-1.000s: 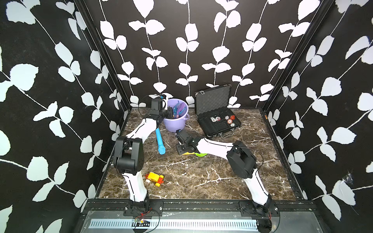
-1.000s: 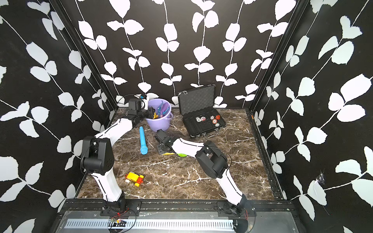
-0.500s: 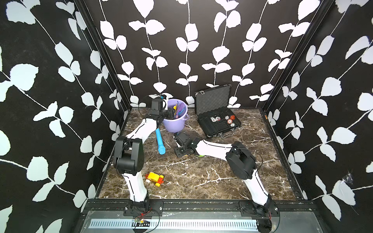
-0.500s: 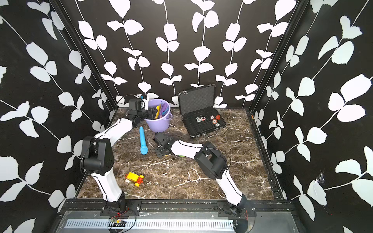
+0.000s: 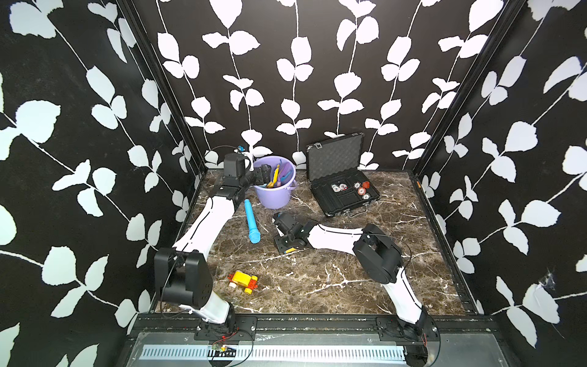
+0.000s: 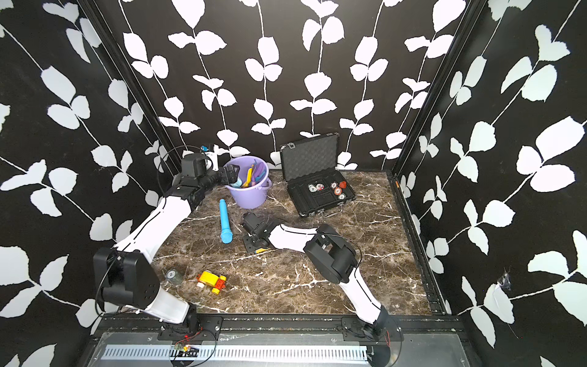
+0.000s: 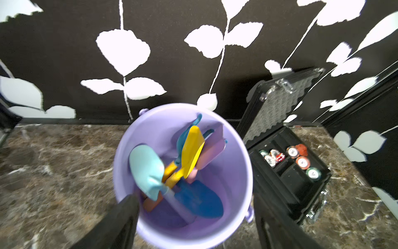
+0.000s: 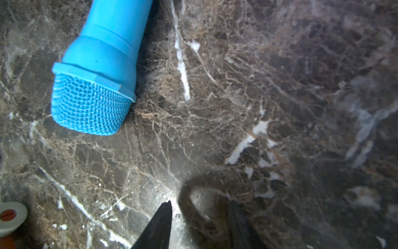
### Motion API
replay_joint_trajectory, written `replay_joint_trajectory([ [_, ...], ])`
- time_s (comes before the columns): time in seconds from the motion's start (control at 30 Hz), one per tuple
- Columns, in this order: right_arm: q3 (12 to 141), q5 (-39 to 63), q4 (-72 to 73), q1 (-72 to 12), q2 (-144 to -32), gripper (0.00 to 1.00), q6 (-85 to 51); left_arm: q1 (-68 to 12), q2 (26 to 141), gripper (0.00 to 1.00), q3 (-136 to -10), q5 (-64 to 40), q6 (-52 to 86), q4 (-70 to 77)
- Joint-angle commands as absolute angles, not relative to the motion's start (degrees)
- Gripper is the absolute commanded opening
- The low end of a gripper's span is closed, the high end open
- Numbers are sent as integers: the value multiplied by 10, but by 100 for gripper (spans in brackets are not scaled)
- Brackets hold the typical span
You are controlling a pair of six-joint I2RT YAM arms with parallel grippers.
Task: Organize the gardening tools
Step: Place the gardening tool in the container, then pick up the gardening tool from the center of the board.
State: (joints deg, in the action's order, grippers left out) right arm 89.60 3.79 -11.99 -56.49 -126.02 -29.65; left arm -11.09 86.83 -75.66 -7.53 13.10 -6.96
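Several gardening tools stand in the purple bucket (image 7: 117, 170) (image 5: 274, 197): a teal scoop (image 7: 146, 168), a yellow trowel (image 7: 191, 148), a purple spade (image 7: 213, 148) and a blue spade (image 7: 200, 200). My left gripper (image 7: 193, 220) (image 5: 265, 173) hovers open over the bucket's rim, holding nothing. My right gripper (image 8: 200, 215) (image 5: 282, 244) is low over the table's middle, jaws apart, with only bare marble between the fingertips. A yellow bit of a tool (image 5: 289, 250) (image 6: 260, 250) peeks out beneath it; the rest is hidden by the arm.
A light-blue toy microphone lies to the left of my right gripper. A yellow-and-red toy car (image 5: 243, 281) sits near the front left. An open black case (image 5: 343, 187) with chips stands at the back right. A small round roll (image 6: 173, 275) lies by the left arm.
My left gripper has gone from shut to wide open over the bucket, and the teal scoop now rests inside. The right gripper shifted forward, and the green tool beside it is now covered.
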Motion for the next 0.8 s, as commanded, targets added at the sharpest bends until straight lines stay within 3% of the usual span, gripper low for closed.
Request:
replay_joint_trajectory([
  [0.0,870,47,-127,-575,-1250,44,-309,-107,820,95,-725,-48,138,-93],
  [0.33,795,38,-111,-583,-1208,43,-324,-107,690,99,-608,-22,154,-102],
  [0.77,684,-15,-104,-606,-1135,45,-352,-107,604,99,-508,-49,178,-109],
])
